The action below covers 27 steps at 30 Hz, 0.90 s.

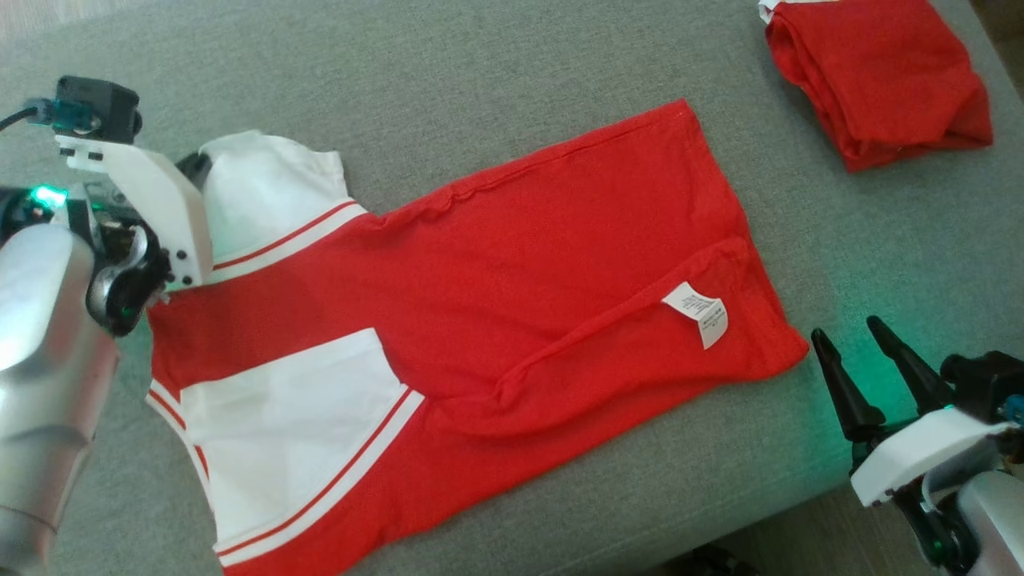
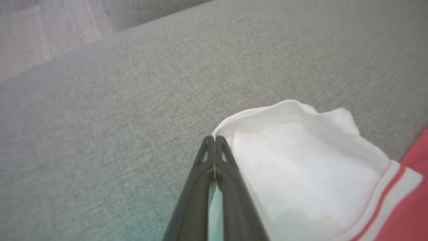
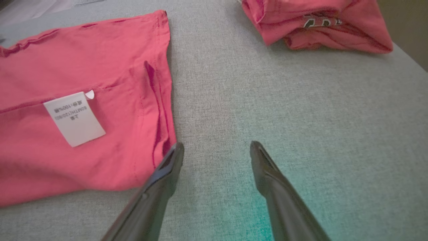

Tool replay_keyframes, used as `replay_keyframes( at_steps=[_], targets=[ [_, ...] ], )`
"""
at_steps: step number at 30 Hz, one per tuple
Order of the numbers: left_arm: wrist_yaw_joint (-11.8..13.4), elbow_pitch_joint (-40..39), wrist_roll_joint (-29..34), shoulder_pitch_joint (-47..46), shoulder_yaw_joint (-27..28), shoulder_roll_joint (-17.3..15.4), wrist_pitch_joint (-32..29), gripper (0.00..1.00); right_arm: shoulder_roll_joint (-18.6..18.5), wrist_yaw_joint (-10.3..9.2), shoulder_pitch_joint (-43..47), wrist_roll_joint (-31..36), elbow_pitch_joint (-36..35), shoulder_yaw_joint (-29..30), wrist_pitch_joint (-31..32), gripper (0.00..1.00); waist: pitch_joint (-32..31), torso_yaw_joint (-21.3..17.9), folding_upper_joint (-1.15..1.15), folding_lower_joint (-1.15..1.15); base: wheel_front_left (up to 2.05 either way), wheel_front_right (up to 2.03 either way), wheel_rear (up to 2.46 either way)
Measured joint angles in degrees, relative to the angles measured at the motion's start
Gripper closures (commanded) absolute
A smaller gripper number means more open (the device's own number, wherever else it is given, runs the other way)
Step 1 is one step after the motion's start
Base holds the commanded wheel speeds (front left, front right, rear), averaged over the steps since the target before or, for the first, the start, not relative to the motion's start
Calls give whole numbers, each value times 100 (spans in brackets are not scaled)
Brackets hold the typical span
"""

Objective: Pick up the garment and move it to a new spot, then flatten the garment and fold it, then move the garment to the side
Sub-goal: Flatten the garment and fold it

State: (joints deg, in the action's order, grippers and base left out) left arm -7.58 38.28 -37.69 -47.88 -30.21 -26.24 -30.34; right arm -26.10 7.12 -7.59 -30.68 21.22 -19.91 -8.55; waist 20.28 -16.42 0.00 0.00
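The red-and-white T-shirt (image 1: 512, 264) lies flat on the grey cushion (image 1: 480, 80), long axis running left to right, its white sleeve (image 2: 301, 160) touching the left end effector (image 2: 214, 139), shut tight with no cloth clearly pinched, while the right end effector (image 3: 217, 146) gapes empty just beside the hem (image 3: 165, 83)

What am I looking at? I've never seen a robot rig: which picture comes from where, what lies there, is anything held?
It's a two-armed robot. One picture looks down from its head; the other two come from cameras on its wrists, looking along the fingers. On the grey surface lies a red and white shirt, and a folded red garment beyond. The left gripper is shut at the edge of the white sleeve; whether it pinches cloth is unclear. The right gripper is open, holding nothing.
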Motion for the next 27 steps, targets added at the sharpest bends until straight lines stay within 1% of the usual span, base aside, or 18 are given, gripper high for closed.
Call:
replay_keyframes(
  at_steps=[5, 10, 12, 15, 19, 21, 27],
  targets=[
    [-1, -355, 200, -24, -314, -164, 593, 100, -8, 0, -7, 62, -92, 47, 23, 0, -74, 43, 0, 0, 0, 0, 0],
    [-1, -679, 243, -233, -771, -300, 972, 100, -25, 0, -252, 54, -247, 15, 164, 0, -166, 119, 0, 0, 0, 0, 0],
    [-1, -801, 237, -346, -977, -354, 1055, 100, -30, 0, -482, -57, -337, -78, 328, 0, -195, 144, 0, 0, 0, 0, 0],
    [-1, -947, 230, -480, -1251, -427, 1168, 100, -54, 0, -948, -439, -353, -326, 723, 0, -208, 187, 0, 0, 0, 0, 0],
    [-1, -1051, 229, -693, -1577, -450, 1256, 100, -131, 0, -1785, -945, 29, -631, 1225, 0, -180, 288, 0, 0, 0, 0, 0],
    [-1, -1069, 212, -798, -1683, -454, 1282, 100, -149, -1, -2221, -1073, 318, -820, 1449, 0, -155, 351, 0, 0, 0, 0, 0],
    [-1, -1080, 92, -1040, -1998, -492, 1335, 100, -105, -1, -3253, -1170, 1279, -1392, 1615, 0, -45, 563, 0, 0, 0, 0, 0]
  ],
)
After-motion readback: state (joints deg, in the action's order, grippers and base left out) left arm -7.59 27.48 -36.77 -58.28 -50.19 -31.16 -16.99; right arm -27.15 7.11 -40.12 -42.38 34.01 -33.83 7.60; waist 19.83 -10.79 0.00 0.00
